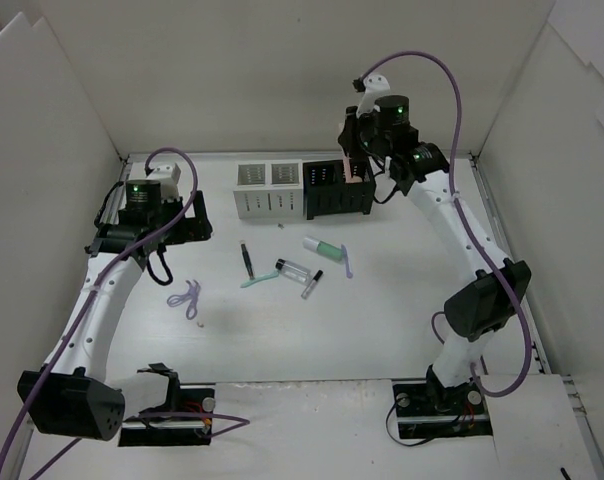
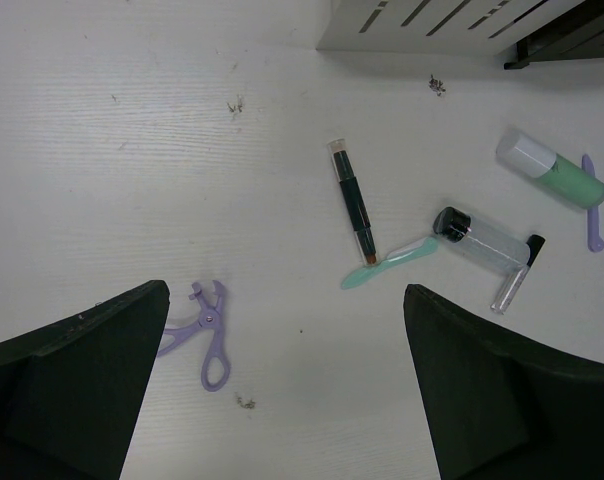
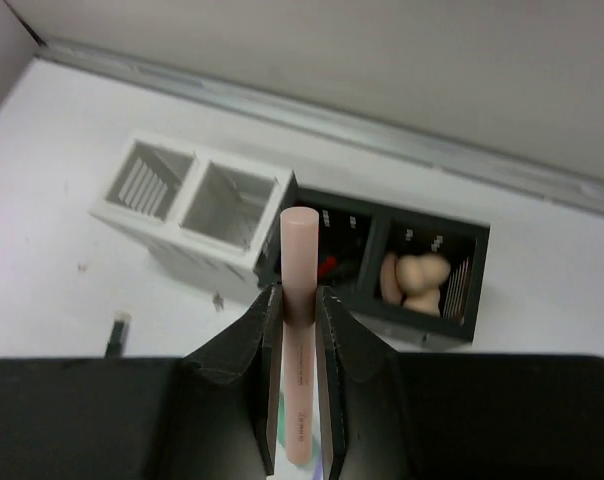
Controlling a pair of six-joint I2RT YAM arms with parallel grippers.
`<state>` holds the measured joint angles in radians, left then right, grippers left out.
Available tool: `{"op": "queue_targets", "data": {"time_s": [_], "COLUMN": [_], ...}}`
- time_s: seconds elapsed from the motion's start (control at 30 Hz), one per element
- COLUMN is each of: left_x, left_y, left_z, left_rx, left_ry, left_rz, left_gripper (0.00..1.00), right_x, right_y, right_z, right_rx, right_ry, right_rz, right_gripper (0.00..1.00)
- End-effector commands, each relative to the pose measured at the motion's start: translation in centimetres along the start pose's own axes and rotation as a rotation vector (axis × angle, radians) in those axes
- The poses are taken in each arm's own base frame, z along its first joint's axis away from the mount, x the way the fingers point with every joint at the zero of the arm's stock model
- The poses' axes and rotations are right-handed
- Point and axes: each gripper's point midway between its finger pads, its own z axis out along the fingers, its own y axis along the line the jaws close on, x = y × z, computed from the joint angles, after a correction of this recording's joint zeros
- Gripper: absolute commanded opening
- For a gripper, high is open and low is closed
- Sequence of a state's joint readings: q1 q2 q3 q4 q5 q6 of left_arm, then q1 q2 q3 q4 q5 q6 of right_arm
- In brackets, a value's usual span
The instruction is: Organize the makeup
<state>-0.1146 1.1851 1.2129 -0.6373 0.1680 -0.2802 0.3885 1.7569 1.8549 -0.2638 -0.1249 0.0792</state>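
- Right wrist view: the right gripper [image 3: 299, 300] is clenched on a pink stick [image 3: 299, 250]. The stick stands lengthwise between the two fingers, its round end pointing away from the wrist.
- The stick hangs over the black box [image 3: 434, 224]. Which compartment it is lined up with cannot be told.
- Peach sponges [image 3: 414, 280] sit in the right-hand compartment of the black box.
- A white box [image 3: 195, 166] stands against the left side of the black box.
- Left wrist view: the left gripper [image 2: 287, 295] is released, jaws spread wide, holding nothing. It hangs over the table well to the left of the black box.
- Loose makeup lies on the table in front of the black box, toward the arm bases: a black stick [image 2: 352, 200], a mint stick [image 2: 387, 265], a clear vial [image 2: 482, 240], a mint-green tube [image 2: 552, 170] and a purple stick [image 2: 592, 205].
- A purple tool [image 2: 204, 335] lies farther left of the black box, apart from that group.
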Motion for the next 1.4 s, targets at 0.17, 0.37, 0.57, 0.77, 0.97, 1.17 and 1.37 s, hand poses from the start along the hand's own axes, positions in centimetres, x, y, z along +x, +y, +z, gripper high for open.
{"op": "queue_targets", "data": {"time_s": [0.17,0.37,0.57,0.77,0.97,1.17,1.37], "left_x": [-1.8,-1.8,-1.8,-1.7,-1.8,-1.9,-2.0], "left_y": [0.0,-0.1,-0.3,-0.3,-0.2,-0.4,-0.4], "left_z": [-0.3,0.0,0.0,0.0,-0.1,-0.4,-0.7], "left_rx": [0.003,0.009,0.016,0.016,0.015,0.023,0.02], "left_ry": [-0.07,-0.06,-0.058,-0.058,-0.065,-0.069,-0.081], "left_rz": [0.008,0.008,0.009,0.008,0.01,0.011,0.012], "left_gripper": [0.99,0.99,0.99,0.99,1.0,1.0,1.0], "right_x": [-6.5,-6.7,-3.3,0.1,0.9,1.8,2.9], "right_y": [2.7,2.6,1.3,0.2,0.1,0.7,1.4], "right_z": [4.3,7.5,11.2,14.1,14.1,12.4,9.8], "right_rx": [-0.123,-0.113,-0.063,-0.014,-0.003,-0.001,0.007], "right_ry": [-0.321,-0.395,-0.336,-0.285,-0.271,-0.258,-0.233], "right_rz": [-0.032,-0.047,-0.048,-0.037,-0.036,-0.044,-0.063], "right_gripper": [0.0,0.0,0.0,0.0,0.05,0.25,0.47]}}
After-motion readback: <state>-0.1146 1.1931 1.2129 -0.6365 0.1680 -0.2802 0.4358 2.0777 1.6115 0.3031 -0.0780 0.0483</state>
